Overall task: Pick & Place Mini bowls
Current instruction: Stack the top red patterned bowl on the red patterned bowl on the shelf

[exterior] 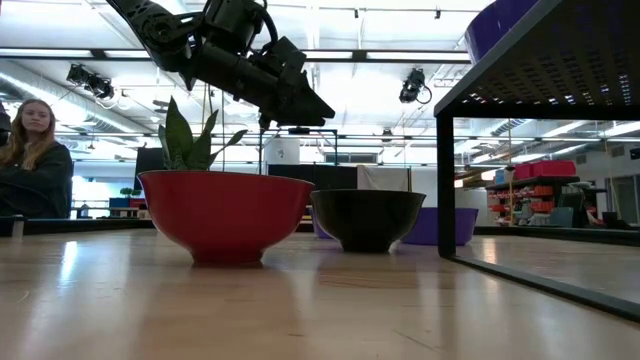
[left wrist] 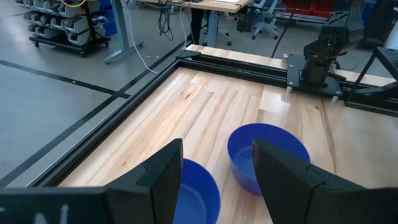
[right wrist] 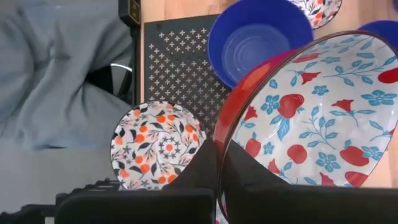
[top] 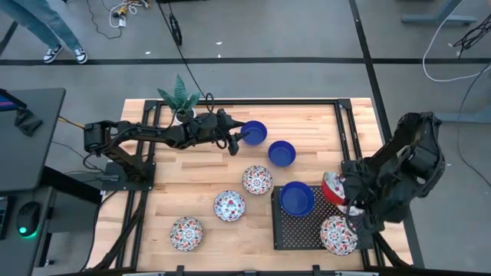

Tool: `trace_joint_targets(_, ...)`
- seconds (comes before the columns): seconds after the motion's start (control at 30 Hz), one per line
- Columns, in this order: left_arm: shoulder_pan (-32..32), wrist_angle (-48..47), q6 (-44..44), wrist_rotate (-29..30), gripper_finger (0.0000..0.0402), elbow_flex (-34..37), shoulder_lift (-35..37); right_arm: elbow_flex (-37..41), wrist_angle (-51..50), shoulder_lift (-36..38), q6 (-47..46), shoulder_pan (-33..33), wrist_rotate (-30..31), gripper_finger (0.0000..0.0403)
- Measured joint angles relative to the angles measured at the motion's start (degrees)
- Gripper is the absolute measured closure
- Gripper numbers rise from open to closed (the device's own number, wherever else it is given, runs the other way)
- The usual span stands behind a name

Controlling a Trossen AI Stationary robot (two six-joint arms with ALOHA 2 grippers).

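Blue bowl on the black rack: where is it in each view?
High: blue bowl on the rack, right of centre.
Low: top right, a blue edge atop the rack, probably it.
Left wrist: not in it; only other bowls, on the table.
Right wrist: on the rack, beyond the floral bowl pinched by the right gripper.
Shared landmark: the rack.

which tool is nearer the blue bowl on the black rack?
Right. The right tool, shut on a red-rimmed floral bowl, sits just beside the blue bowl at the rack. The left tool is across the table, open over another blue bowl.
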State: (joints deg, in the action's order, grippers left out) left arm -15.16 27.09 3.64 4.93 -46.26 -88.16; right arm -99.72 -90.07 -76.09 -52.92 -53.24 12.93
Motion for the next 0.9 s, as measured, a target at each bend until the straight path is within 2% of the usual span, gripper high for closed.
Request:
trace_joint_targets(0.2,0.0,0.0,0.0,0.0,0.0204,0.0,0.0,1.3,0.3,2.9,-2.0,-0.1,-2.5,0.0403)
trace_joint_targets(0.37,0.0,0.0,0.0,0.0,0.0204,0.0,0.0,10.4,-0.2,6.9,-5.9,-0.9,-7.2,0.0403)
trace_joint_targets(0.47,0.0,0.0,0.0,0.0,0.0204,0.0,0.0,13.5,0.0,8.3,-6.4,-1.1,-8.1,0.0403)
trace_joint_targets(0.9,0.0,0.0,0.2,0.0,0.0204,0.0,0.0,13.6,0.0,7.5,-7.6,-3.1,-8.7,0.0403)
